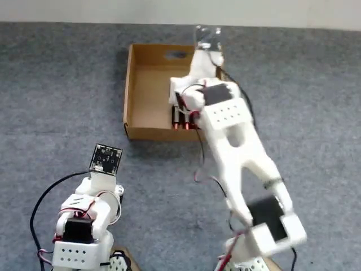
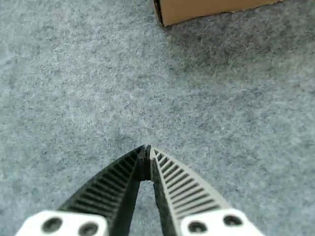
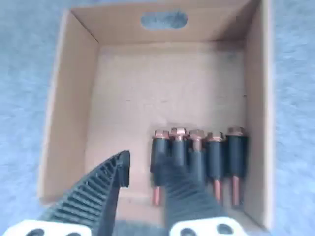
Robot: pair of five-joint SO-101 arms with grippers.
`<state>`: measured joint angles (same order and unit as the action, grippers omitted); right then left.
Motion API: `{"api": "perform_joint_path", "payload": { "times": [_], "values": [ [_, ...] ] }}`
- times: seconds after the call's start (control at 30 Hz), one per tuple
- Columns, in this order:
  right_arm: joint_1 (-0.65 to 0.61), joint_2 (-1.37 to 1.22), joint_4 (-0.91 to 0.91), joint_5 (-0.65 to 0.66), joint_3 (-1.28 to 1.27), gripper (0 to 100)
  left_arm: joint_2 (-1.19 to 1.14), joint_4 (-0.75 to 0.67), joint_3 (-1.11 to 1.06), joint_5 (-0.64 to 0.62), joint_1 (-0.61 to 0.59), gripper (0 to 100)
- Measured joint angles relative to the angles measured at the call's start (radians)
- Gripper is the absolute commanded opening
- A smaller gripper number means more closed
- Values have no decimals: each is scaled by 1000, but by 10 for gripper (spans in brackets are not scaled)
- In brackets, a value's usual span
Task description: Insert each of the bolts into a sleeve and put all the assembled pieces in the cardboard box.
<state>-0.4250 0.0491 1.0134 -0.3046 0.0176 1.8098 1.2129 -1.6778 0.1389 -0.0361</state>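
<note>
The cardboard box (image 3: 74, 113) lies open under my right gripper (image 3: 146, 171), which hangs open above its inside with nothing between its fingers. Several assembled pieces (image 3: 216, 152), copper bolts in black sleeves, lie side by side on the box floor near one side wall; one finger (image 3: 184, 189) covers part of the row. In the high view the box (image 1: 141, 84) sits at the back centre, with the pieces (image 1: 180, 117) against its near wall beneath the right arm (image 1: 231, 130). My left gripper (image 2: 147, 153) is shut and empty, low over the carpet.
Grey carpet (image 2: 221, 108) covers the whole work surface. A corner of the box (image 2: 206, 9) shows ahead of the left gripper. The left arm (image 1: 90, 214) is folded at the front left, well apart from the box.
</note>
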Motion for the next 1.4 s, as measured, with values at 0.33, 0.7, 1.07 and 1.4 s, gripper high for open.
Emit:
{"api": "perform_joint_path", "payload": {
  "times": [0.33, 0.7, 1.07, 1.4],
  "values": [
    [3, 436, 153, 0, -160, 5, 0, 0, 0, 0, 0, 30],
    [3, 879, 157, 0, -709, 5, 0, 0, 0, 0, 0, 30],
    [9, 1435, 84, 0, -1336, 5, 0, 0, 0, 0, 0, 29],
    [9, 1694, -204, 0, -1689, 5, 0, 0, 0, 0, 0, 29]
  ]
}}
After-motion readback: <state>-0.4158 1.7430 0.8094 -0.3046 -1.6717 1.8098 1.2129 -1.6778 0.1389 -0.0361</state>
